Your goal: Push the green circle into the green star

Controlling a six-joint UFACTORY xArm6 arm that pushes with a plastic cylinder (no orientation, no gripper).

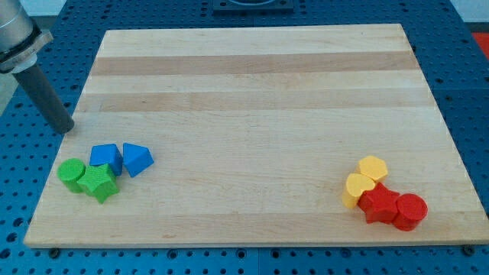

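Observation:
The green circle (71,173) lies at the board's lower left, touching the green star (98,183) on its right. My tip (66,129) rests at the board's left edge, above the green circle and apart from it, with the rod rising toward the view's top left. A blue cube-like block (107,158) sits just above the green star. A blue triangular block (137,159) lies to its right.
At the lower right lie two yellow blocks (373,168) (356,187), a red star-like block (380,205) and a red cylinder (410,211), bunched together. The wooden board (252,84) is bordered by a blue perforated table.

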